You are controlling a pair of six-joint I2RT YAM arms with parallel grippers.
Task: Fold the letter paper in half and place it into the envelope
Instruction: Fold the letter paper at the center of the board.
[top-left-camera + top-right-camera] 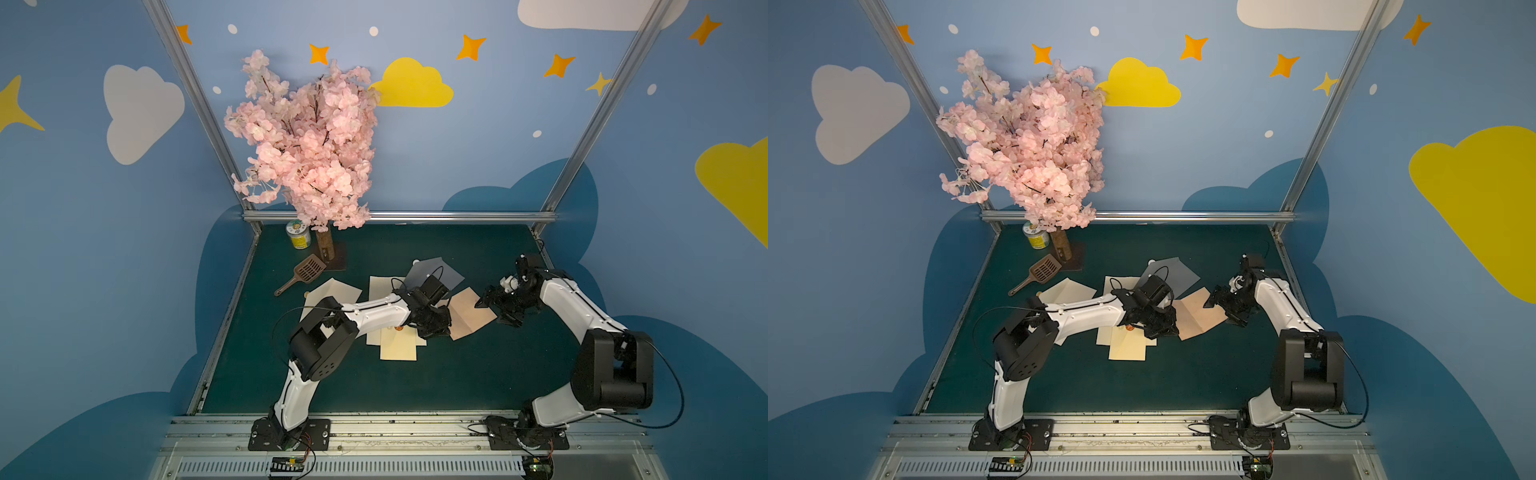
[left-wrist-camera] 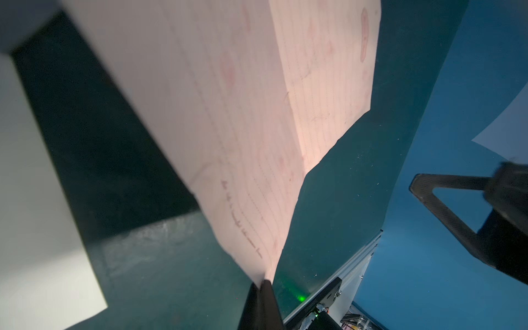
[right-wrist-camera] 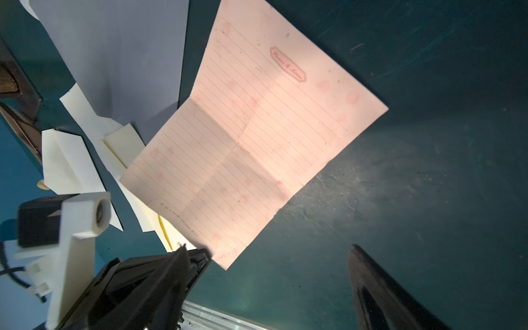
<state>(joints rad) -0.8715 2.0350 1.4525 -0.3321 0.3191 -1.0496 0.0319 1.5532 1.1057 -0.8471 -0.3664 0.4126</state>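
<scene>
Though right end effector (image 1: pixel 494 312) wide, left end effector (image 2: pixel 264 285) tight on paper (image 3: pixel 257 137) beside envelopes (image 1: pixel 398 348).

White arms (image 1: pixel 374 313) with black joints (image 1: pixel 320 349), black left gripper (image 1: pixel 442 330), black right gripper (image 1: pixel 492 312)

letter paper (image 1: pixel 471 313): creased, mid-surface
left gripper (image 1: pixel 436 330): at its near corner
right gripper (image 1: pixel 494 308): over its right edge
envelope (image 1: pixel 398 349): toward front edge
</scene>
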